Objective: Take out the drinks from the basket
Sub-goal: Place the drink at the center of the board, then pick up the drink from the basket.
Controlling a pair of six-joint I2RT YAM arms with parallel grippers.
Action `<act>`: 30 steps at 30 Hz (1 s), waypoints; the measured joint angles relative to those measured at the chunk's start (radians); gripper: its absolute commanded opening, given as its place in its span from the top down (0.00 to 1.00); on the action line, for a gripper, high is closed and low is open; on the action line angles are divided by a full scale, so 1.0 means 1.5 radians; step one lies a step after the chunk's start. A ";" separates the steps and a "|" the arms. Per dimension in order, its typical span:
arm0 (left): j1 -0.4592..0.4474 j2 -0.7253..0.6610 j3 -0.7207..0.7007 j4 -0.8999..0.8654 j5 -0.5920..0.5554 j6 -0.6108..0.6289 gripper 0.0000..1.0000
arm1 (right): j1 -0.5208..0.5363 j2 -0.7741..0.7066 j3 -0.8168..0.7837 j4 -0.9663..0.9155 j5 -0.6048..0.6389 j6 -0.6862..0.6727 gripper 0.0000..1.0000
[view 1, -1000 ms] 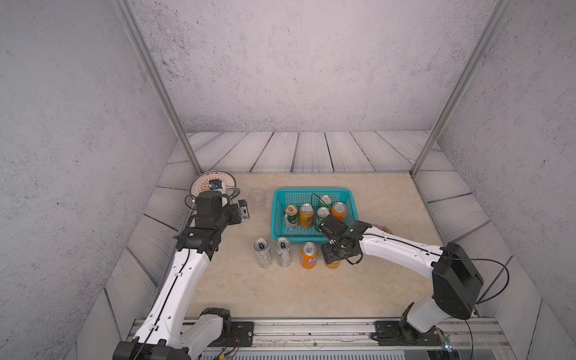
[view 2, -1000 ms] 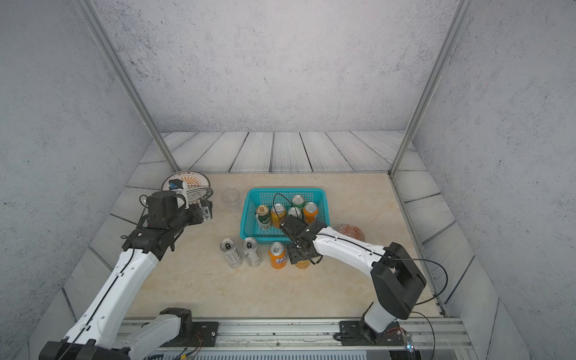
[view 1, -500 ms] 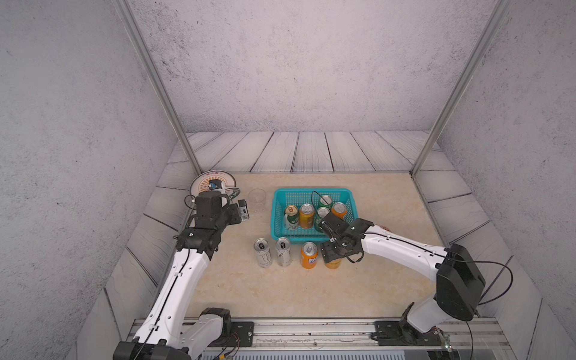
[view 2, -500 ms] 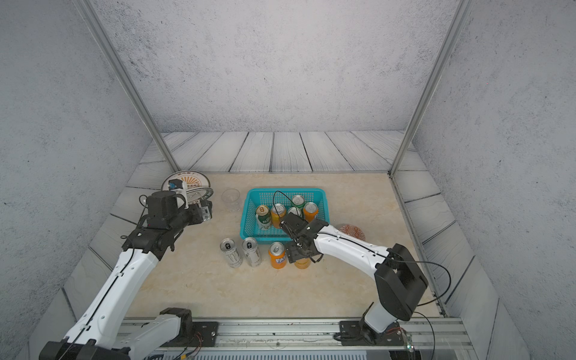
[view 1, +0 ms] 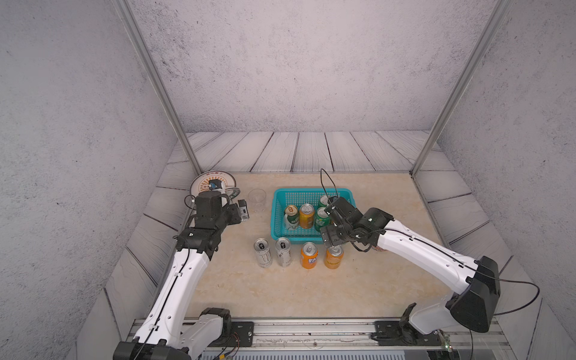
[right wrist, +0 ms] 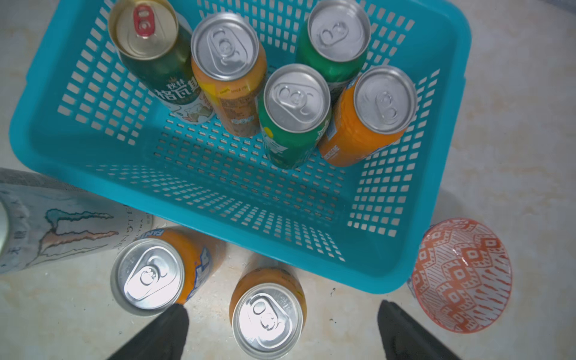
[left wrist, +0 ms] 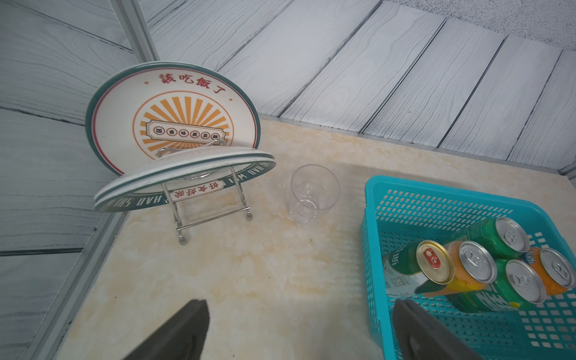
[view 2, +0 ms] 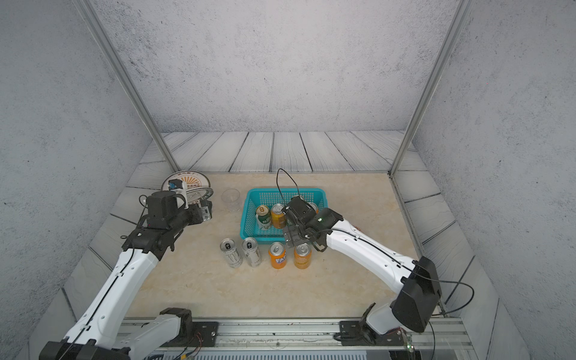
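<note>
The turquoise basket (view 1: 280,199) (right wrist: 93,174) holds several upright drinks: a white-green can with a gold top (right wrist: 143,29), two orange cans (right wrist: 226,46) (right wrist: 385,96) and two green ones (right wrist: 296,99) (right wrist: 338,29). In front of the basket, on the table, stand two tall silver-white cans (view 1: 262,252) (view 1: 283,251) and two orange cans (view 1: 309,255) (view 1: 334,256). My right gripper (view 1: 332,240) (right wrist: 280,314) is open just above the rightmost orange can (right wrist: 268,321), its fingers apart from it on either side. My left gripper (view 1: 243,212) (left wrist: 300,307) hangs open and empty, left of the basket.
Patterned plates on a wire rack (view 1: 213,187) (left wrist: 174,124) stand at the back left. A clear plastic cup (view 1: 257,199) (left wrist: 313,193) stands between them and the basket. A small patterned orange dish (right wrist: 461,274) sits by the basket's near right corner.
My right gripper has opened and let go of the rightmost orange can, which now stands on the table in front of the basket. The left arm has not moved.
</note>
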 measured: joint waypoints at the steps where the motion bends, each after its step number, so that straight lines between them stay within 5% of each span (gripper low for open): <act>1: 0.000 0.000 0.000 0.000 0.000 0.000 0.01 | -0.005 0.003 0.011 0.001 0.004 -0.007 0.00; 30: 0.007 0.000 0.000 -0.001 0.002 0.000 0.01 | -0.105 0.295 0.185 0.047 -0.065 -0.060 0.12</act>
